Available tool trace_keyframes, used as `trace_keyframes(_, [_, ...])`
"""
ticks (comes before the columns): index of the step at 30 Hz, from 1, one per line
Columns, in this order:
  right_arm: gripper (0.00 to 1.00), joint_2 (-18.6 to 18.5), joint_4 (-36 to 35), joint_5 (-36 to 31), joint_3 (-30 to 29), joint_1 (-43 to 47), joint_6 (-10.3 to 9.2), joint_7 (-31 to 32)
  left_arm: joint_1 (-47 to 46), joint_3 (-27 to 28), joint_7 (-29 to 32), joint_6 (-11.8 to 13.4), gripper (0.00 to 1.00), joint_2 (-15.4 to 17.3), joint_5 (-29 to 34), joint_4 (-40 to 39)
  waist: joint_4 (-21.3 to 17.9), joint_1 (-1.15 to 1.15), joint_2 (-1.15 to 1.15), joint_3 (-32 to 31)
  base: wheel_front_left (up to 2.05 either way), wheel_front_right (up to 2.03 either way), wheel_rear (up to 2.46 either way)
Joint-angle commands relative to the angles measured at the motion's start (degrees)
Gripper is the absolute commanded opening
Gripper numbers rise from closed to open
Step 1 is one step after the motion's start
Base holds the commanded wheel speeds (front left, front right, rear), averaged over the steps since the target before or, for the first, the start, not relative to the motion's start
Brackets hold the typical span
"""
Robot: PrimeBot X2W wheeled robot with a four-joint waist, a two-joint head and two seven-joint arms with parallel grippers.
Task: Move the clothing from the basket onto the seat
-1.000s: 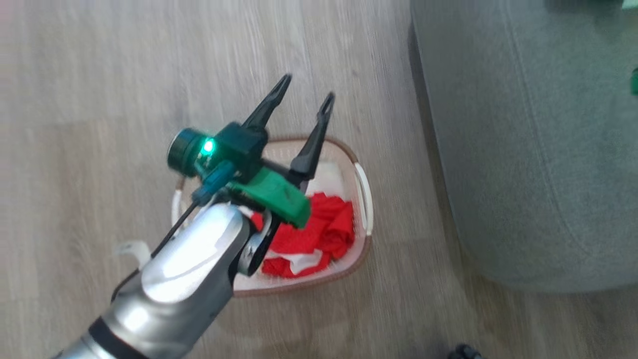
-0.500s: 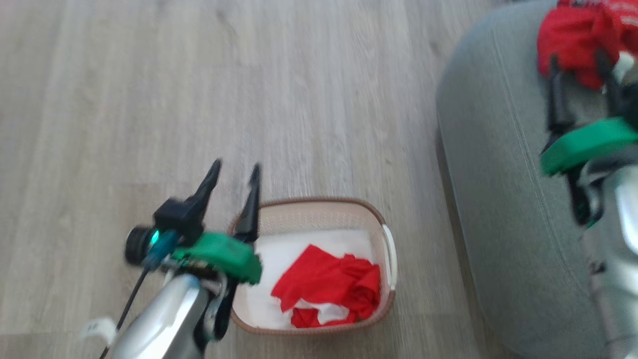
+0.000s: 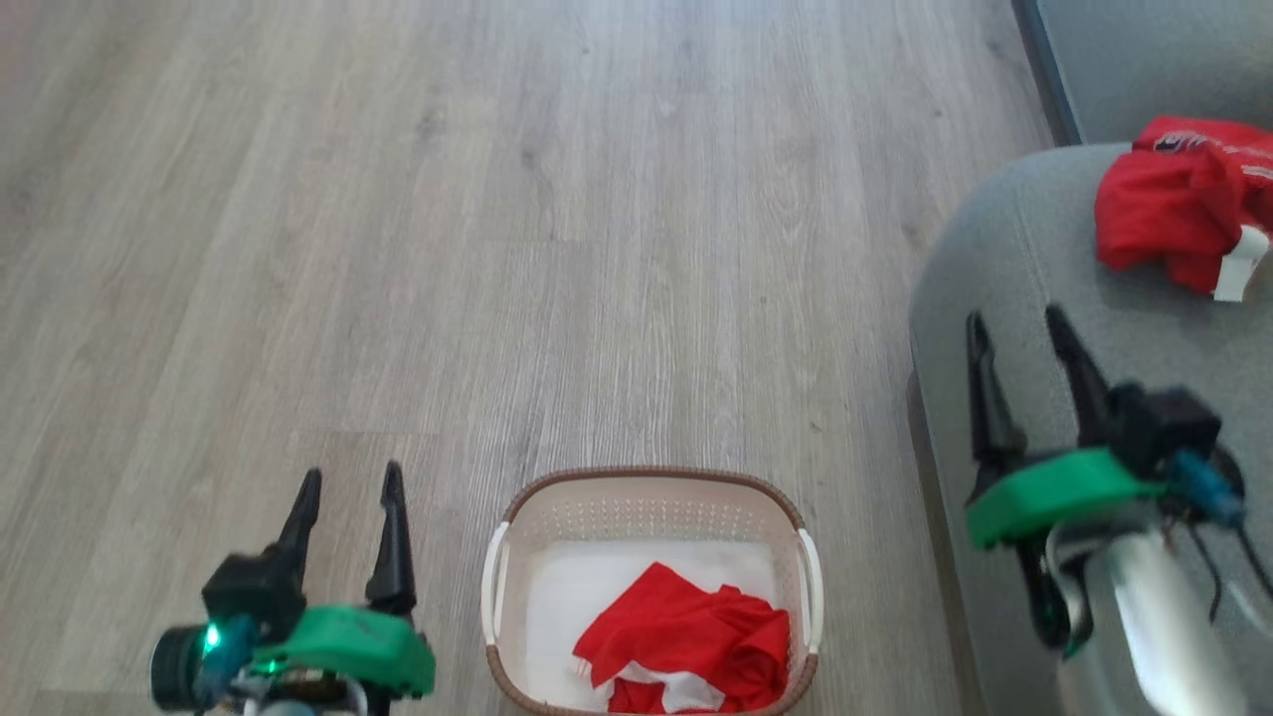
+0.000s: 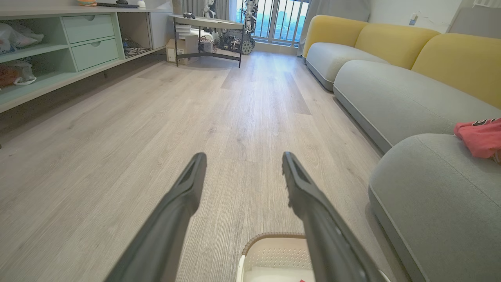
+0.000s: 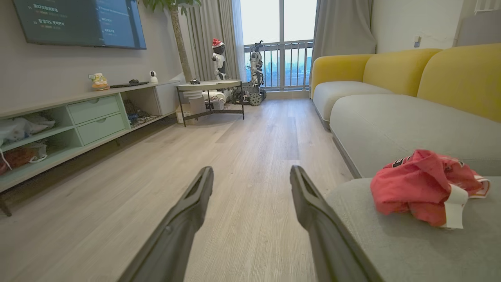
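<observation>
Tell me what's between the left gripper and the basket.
Just bare wood floor between the left gripper and the basket, seen in the head view.

We see the basket [image 3: 646, 475] on the floor [image 3: 497, 249] near us, one garment [image 3: 686, 636] inside it. The seat [image 3: 1014, 249] stands to its right, with another garment [image 3: 1164, 209] lying on its far part.

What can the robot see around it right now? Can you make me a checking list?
Surface: pale wood floor.
Job's things: one red garment in the basket; a second red garment lies on the grey seat.
Clutter: bags stuffed on the green shelves.
Grippers: left gripper open beside basket; right gripper open above seat edge; both hold nothing.
Cables: blue plug and dark wires at right wrist.
Surroundings: TV, small table, yellow sofa backs.
</observation>
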Motion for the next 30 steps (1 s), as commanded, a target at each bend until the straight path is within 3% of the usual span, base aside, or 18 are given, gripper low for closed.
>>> trace_keyframes(1, [1.00,0.41,-2.79,-0.05,1.27,-0.32,-0.02,-0.38,-1.12,3.04,-0.69,-0.45,1.00,0.10,0.83,-2.50,0.47,0.01,0.00,-0.52,0.00,0.00,0.00])
trace_keyframes(14, [1.00,0.99,-6.60,3.95,1.17,10.40,-0.02,-0.38,4.83,7.97,-0.70,-3.69,1.00,-3.36,4.97,-3.83,1.73,0.01,0.00,-2.68,0.00,0.00,0.00])
trace_keyframes(30, [1.00,1.00,-4.07,5.72,2.32,12.38,-0.02,-0.38,5.04,10.93,-0.70,-7.18,1.00,-5.90,8.02,-2.04,1.77,0.01,0.00,-3.27,0.00,0.00,0.00])
